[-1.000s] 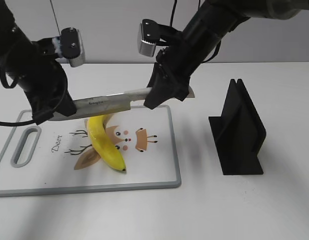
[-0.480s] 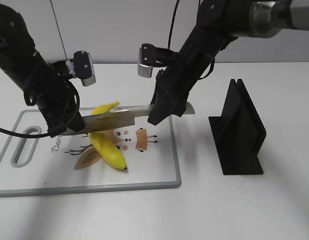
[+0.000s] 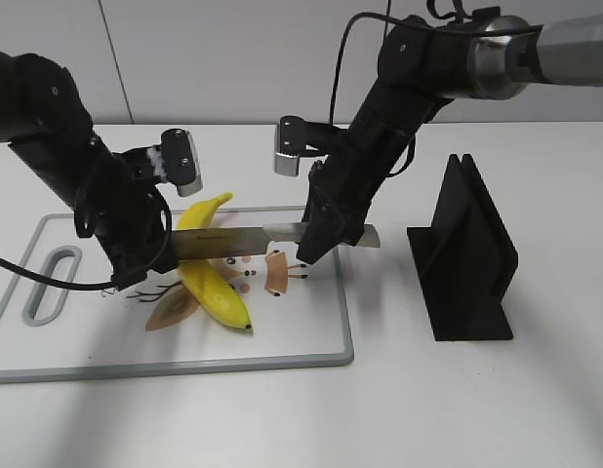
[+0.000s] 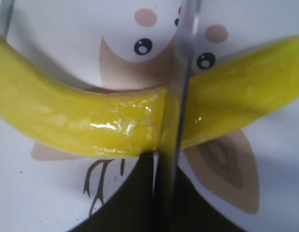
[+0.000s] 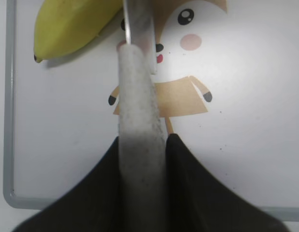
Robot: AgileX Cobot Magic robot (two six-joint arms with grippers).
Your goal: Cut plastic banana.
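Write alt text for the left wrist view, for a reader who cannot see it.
A knife blade, seen edge-on from above, presses across the middle of a yellow banana lying on a white cutting board printed with a cartoon deer. The dark left gripper fills the bottom of the frame at the blade's near end.

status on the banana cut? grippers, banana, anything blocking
Left gripper and right gripper both shut on knife, one per end. Blade across banana on cutting board. Knife stand off right, nothing blocking.
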